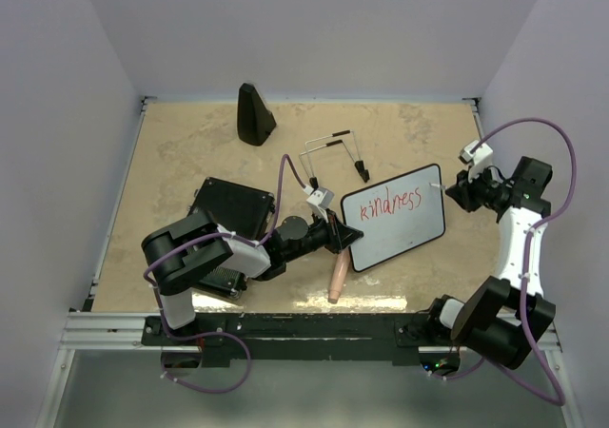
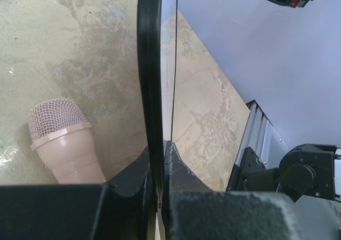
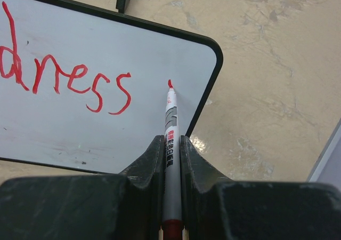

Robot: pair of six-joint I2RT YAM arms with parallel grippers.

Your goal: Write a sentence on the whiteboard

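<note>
Tabletop (image 1: 190, 152): beige and mottled, with purple walls around it.
Whiteboard (image 1: 404, 233): right of centre, tilted, "kindness" written on it in red.
Case (image 1: 233, 209): black, at left, partly under the left arm.
Left tool (image 1: 347, 241): clamped shut on the board's left edge, with the frame pinched between both fingers.
Right tool (image 3: 170, 144): closed around the marker (image 3: 170, 117), at the board's right corner.
Microphone (image 1: 337, 278): pink, lying on the tabletop just below the board's lower left corner.
Marker tip: red, against the board's face, right of the last "s", at a small red mark.
</note>
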